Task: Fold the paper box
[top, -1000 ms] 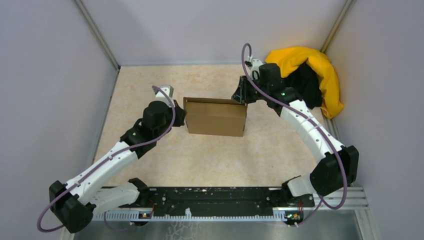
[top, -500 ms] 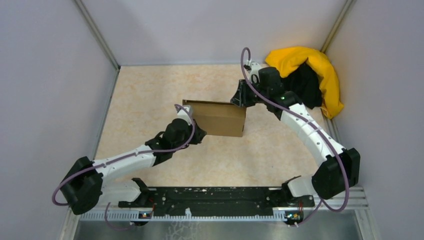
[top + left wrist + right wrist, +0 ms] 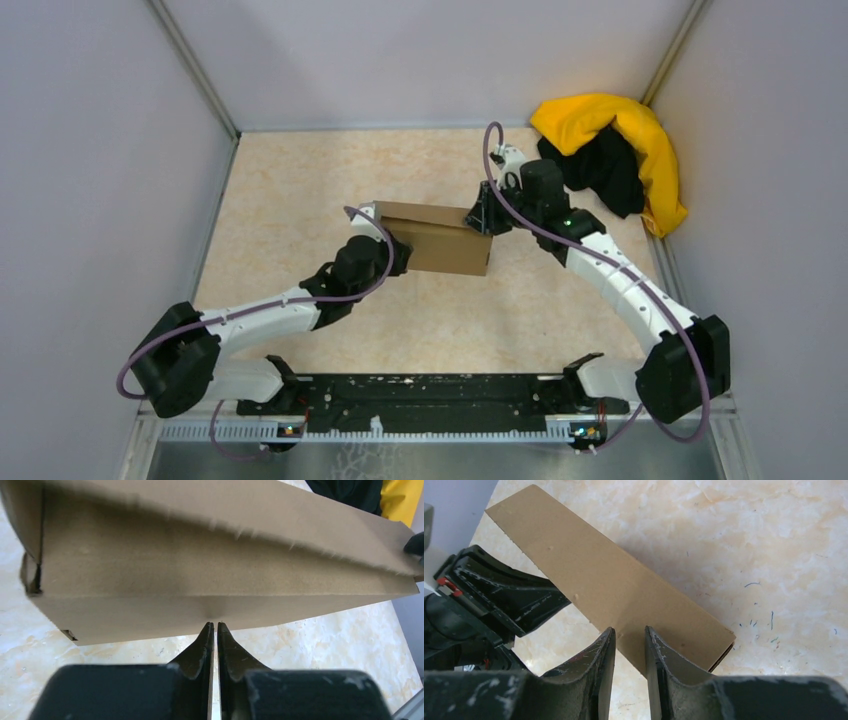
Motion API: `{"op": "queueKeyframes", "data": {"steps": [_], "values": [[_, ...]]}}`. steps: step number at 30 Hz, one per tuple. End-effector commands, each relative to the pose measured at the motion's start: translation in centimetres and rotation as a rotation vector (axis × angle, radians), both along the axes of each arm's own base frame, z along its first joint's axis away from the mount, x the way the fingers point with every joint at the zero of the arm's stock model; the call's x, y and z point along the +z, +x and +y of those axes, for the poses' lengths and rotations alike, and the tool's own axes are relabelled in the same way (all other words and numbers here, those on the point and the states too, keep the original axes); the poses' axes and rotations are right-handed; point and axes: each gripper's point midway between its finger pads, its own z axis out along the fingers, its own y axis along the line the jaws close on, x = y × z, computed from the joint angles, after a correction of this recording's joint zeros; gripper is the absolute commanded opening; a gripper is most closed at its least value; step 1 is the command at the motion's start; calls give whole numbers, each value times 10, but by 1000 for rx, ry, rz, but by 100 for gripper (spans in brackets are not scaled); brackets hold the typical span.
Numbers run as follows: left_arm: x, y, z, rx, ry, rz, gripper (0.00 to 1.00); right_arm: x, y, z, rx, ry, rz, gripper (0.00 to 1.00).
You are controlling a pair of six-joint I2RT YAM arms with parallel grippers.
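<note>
In the far right corner, between the grey walls (image 3: 770, 200), we see a crumpled heap of yellow and black cloth (image 3: 650, 140). It rests on the beige marbled table top (image 3: 290, 190). Along the near edge of this table runs a black metal rail (image 3: 430, 395).

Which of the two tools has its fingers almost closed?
The left tool: its fingers almost touch, tips at the edge of the paper box. The right tool has fingers apart with cardboard between them.
</note>
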Motion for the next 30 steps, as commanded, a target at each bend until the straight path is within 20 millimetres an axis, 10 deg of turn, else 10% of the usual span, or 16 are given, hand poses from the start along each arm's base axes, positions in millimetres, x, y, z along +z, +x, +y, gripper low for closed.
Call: {"op": "queueKeyframes", "data": {"steps": [1, 12, 30], "values": [[26, 10, -1, 39, -32, -74, 11, -65, -23, -15, -22, -112, 174, 28], [40, 28, 17, 103, 23, -146, 22, -89, -27, -23, -114, -79, 200, 28], [27, 64, 29, 19, -17, -43, 21, -49, -56, -47, -169, -59, 116, 24]]}}
